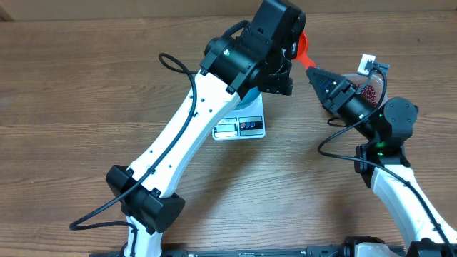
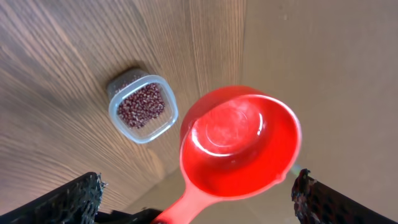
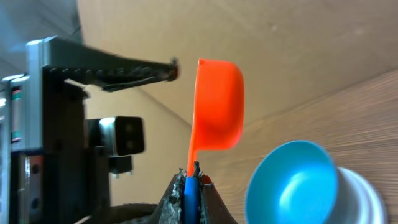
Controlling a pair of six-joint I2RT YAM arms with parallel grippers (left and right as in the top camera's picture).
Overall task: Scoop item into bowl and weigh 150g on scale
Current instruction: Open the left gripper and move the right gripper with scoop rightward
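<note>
Right gripper clamping scoop handle, left gripper gaping wide either side of cup, bowl being cropped beside right jaws, scale half-hiding under arm.

No legible text anywhere; the scale display panel and button markings at center are too small to read.

Overhead: left arm covers most of the flat white rectangular scale. Only its display edge shows, digits too small to read. Round bright blue bowl all but hidden under it; in rt wrist view, cut by bottom edge. Red-orange plastic scoop mostly behind same arm, handle buried betw. right gripper fingers. Clear plastic tub w/ dark red-brown beans partly behind rt arm. Left gripper fingers clipped at bottom corners.
</note>
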